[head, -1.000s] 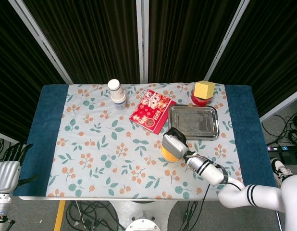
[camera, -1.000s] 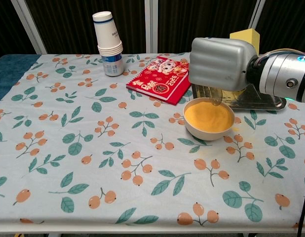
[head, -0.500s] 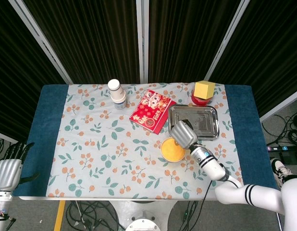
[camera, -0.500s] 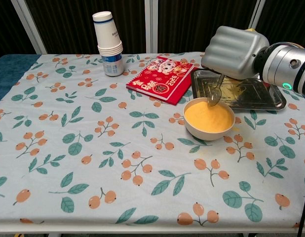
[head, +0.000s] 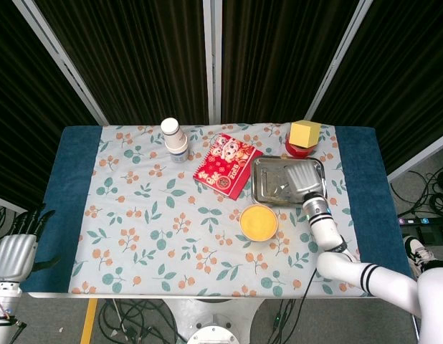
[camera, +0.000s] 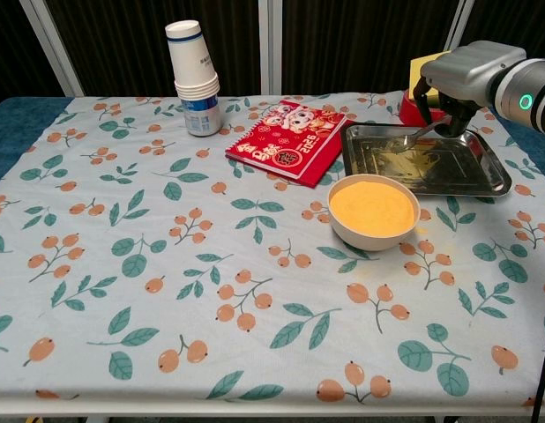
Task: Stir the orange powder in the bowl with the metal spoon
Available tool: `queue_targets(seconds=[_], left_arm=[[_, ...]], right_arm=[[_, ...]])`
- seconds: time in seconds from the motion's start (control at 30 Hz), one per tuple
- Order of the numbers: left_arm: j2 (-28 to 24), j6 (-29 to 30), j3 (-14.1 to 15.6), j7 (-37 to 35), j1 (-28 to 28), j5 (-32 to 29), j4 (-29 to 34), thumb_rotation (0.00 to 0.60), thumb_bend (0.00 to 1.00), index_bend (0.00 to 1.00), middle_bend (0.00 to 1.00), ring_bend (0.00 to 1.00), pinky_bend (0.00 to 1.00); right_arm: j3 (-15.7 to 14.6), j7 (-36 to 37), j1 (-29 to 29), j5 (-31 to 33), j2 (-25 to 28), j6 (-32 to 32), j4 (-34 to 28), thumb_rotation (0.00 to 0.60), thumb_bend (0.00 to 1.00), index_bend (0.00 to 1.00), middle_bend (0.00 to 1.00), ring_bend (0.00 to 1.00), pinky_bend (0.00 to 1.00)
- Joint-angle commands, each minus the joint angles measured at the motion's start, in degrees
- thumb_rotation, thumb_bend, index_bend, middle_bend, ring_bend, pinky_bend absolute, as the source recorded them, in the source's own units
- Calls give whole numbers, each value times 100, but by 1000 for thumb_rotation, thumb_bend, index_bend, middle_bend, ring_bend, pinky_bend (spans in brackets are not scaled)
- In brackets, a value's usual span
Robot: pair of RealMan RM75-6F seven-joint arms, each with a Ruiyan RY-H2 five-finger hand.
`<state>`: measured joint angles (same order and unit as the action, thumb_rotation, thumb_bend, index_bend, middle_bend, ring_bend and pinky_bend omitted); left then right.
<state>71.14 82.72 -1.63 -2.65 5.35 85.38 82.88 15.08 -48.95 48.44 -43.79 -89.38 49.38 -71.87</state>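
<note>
The white bowl of orange powder stands on the floral cloth, right of centre. My right hand hovers over the steel tray behind the bowl and grips the metal spoon. The spoon slants down to the left, with its tip low over the tray floor and clear of the bowl. My left hand hangs off the table's near left corner, fingers apart and empty.
A stack of paper cups stands at the back left. A red booklet lies left of the tray. A yellow block sits on a red base behind the tray.
My right hand has lifted the spoon out of the bowl and carried it back and to the right, over the tray. The bowl and left hand have stayed put.
</note>
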Motion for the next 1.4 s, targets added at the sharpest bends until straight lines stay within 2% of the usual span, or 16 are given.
queue_targets(seconds=[0.03,0.2,0.3,0.43,0.57,0.7,0.8,0.87,0.93,1.03,1.1,1.2,1.27,1.4], left_arm=[[-13,-22,-2,30,8,-22,31,600,95,169,118,71,101],[-30,-51,11,68,10,-45,65,600,95,169,118,71,101],[-47,-46,14,73,0,-61,79,600,95,169,118,71,102],[-53,-39,20,75,-10,-69,86,600,95,170,118,71,102],[-62,-14,16,64,-10,-50,91,600,94,170,118,71,102],[-68,10,-5,34,-9,-55,76,600,94,170,118,71,101],[-60,-7,-27,10,13,-66,50,600,95,170,118,71,101],[-46,-17,-41,-1,35,-61,33,600,95,170,118,71,101],[-38,-20,-55,4,55,-52,27,600,95,169,118,71,101],[-30,-14,-75,37,79,-44,39,600,94,170,118,71,102],[-41,-15,-83,72,90,-45,67,600,95,170,118,71,102],[-63,-11,-103,141,104,-59,134,600,95,169,118,71,102],[-66,-1,-120,202,110,-77,190,600,95,170,118,71,102],[-59,19,-135,313,117,-91,291,600,95,169,118,71,102]], right_arm=[[46,183,102,404,-294,-217,539,600,395,789,909,865,927],[39,316,214,961,-688,-485,1249,600,263,685,902,865,927],[47,401,257,1162,-822,-591,1512,600,147,564,898,865,927],[58,503,277,1340,-845,-683,1627,600,92,473,895,865,927],[189,798,215,1285,-532,-539,1233,600,64,420,891,861,927],[314,1315,-142,945,269,-177,143,600,92,413,858,828,927],[274,1796,-629,457,1029,218,-881,600,181,412,780,751,905],[177,2210,-1042,0,1526,517,-1512,600,254,412,689,658,824],[66,2668,-1412,-432,1930,687,-1961,600,289,412,594,551,697],[-176,3759,-2029,-1339,2543,773,-2430,600,300,392,406,307,411],[-441,4459,-2434,-2087,2866,924,-2510,600,300,317,278,143,242],[-827,4939,-2978,-3103,2950,1696,-2361,600,300,223,193,49,172],[-1054,5096,-3321,-3626,2864,2305,-2241,600,300,186,168,24,155],[-1316,5288,-3831,-4167,2645,3187,-2124,600,300,173,162,23,153]])
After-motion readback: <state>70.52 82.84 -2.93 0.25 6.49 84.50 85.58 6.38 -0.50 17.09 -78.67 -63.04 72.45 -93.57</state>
